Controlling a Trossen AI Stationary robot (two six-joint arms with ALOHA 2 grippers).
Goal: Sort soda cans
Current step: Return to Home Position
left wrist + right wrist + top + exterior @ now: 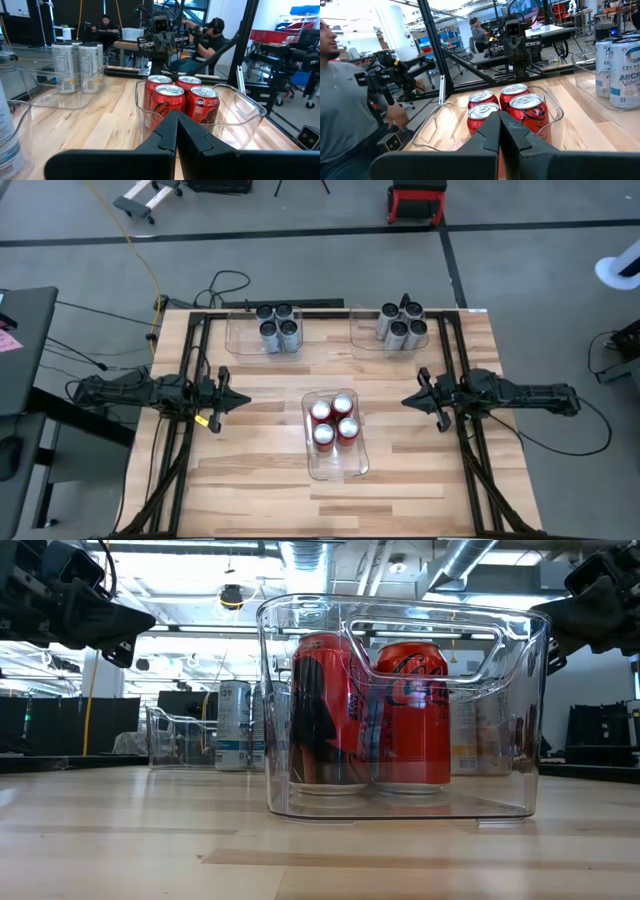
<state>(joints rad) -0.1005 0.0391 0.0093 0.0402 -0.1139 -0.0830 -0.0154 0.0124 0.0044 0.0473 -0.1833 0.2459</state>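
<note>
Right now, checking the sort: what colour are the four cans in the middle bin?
Red cans with black markings, clearest in the low view.

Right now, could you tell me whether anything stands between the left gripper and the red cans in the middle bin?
Only the clear bin's own wall around the red cans. Between the left gripper and that bin the high view shows just bare table. The right gripper waits opposite.

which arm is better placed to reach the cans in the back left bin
Left. The left gripper sits on the back left bin's side; the right gripper is across the table by the other bin.
</note>
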